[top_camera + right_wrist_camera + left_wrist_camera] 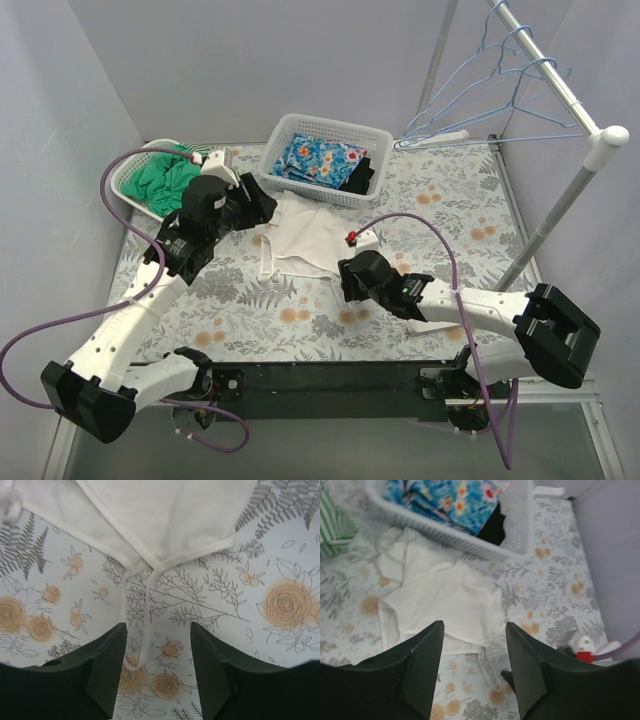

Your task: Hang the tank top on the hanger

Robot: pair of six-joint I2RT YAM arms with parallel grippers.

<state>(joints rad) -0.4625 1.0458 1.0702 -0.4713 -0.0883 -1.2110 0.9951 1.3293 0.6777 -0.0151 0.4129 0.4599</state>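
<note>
The white tank top lies crumpled on the floral tablecloth in front of the white basket. It also shows in the left wrist view and the right wrist view. Its thin strap loop trails between my right fingers. My left gripper is open and empty above the top's left edge; in its wrist view the hem lies below the jaws. My right gripper is open and empty at the top's near edge, low over the strap. Several pale-blue hangers hang on the rack at the far right.
A white basket holds blue floral cloth and a dark item. A second basket at the far left holds green garments. The rack's white pole and leg stand at the right. Walls enclose the table.
</note>
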